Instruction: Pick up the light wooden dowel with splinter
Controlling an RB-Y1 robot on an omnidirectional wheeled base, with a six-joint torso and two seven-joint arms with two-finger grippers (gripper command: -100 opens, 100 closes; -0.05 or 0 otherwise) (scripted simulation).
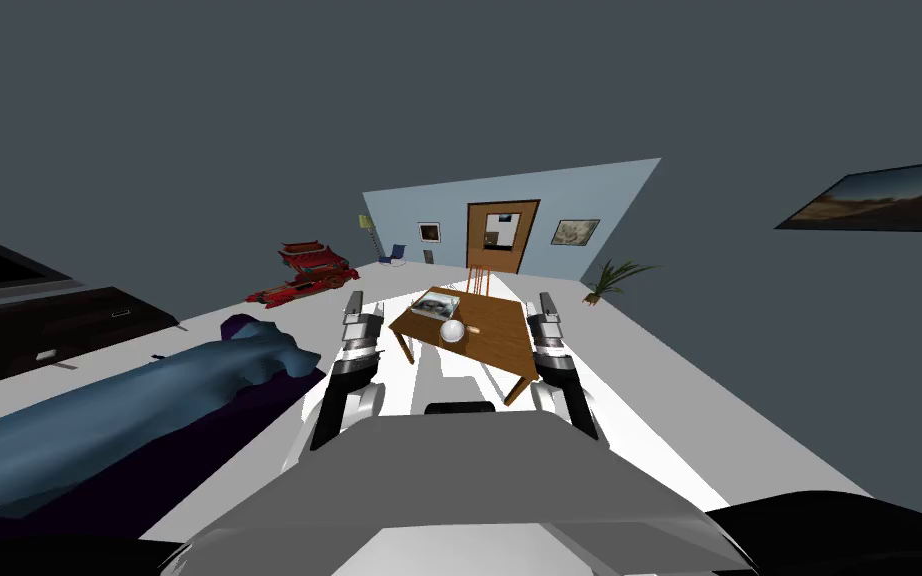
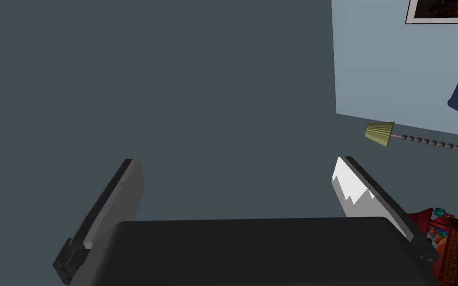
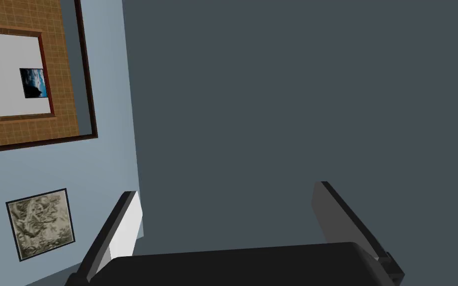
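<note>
Brown wood is showing ahead of you: the counter (image 1: 497, 352) is standing well out in front, and your two arms are pointing forward on either side of it, apart from it. Your left hand (image 1: 353, 297) is hanging empty with its two fingers spread wide, and your right hand (image 1: 547, 298) is doing the same, gripping nothing. On the counter a shallow tray (image 1: 436, 303) is sitting at the far side, a white ball (image 1: 452, 331) is resting just in front of it, and a small pale sliver (image 1: 476, 328) is lying just beside the ball, toward your right. That sliver is most likely the light wooden dowel, though it is too small for you to be making out any splinter. A slatted chair (image 1: 479, 278) is standing behind the counter. As far as this is showing, you are at the very start: nothing is being held, and neither hand is near the dowel. You are probably looking at closing in on the counter, bringing one hand down over the sliver, closing on it and lifting.
</note>
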